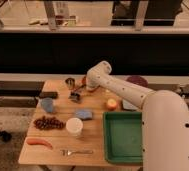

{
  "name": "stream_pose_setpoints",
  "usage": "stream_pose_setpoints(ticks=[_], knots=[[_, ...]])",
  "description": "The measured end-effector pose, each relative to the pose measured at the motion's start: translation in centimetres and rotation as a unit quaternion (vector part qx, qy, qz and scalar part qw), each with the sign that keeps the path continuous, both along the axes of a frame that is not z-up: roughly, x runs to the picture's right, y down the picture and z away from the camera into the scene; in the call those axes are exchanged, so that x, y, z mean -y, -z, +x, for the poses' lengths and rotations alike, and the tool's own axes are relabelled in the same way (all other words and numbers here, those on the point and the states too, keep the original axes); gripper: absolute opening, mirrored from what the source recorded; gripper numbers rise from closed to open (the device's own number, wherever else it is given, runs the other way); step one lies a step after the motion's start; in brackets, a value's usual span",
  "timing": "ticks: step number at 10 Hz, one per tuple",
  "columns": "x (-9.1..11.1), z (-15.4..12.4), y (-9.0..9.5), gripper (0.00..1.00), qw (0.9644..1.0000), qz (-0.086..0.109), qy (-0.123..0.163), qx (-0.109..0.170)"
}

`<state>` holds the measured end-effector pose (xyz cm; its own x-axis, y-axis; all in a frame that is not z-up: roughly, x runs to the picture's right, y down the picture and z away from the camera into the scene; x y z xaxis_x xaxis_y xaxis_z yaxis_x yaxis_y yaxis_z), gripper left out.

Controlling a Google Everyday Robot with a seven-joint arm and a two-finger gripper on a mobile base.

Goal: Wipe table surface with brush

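Note:
The light tan wooden table surface [95,107] fills the middle of the camera view. My white arm reaches in from the right, bends at the back of the table and comes down. My gripper [77,94] is low over the back middle of the tabletop, just right of the black block. A small dark thing with a squarish head, which looks like the brush [75,97], hangs from the gripper's tip above the wood. Its handle runs up to the gripper.
A flat black block [48,94], blue cup [47,104], grapes [49,122], white cup [74,127], orange carrot-like piece [39,142] and silver fork [77,151] lie left and front. A blue sponge [84,114], orange fruit [111,104], metal cup [70,82] and green tray [124,156] are nearby.

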<state>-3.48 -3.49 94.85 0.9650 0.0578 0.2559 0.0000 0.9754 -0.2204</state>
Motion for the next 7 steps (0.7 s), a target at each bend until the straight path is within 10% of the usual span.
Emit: stream_pose_setpoints(ticks=[7], knots=[[-1.8,-2.7,2.2,0.05,0.9996,-0.008,0.003,0.028]])
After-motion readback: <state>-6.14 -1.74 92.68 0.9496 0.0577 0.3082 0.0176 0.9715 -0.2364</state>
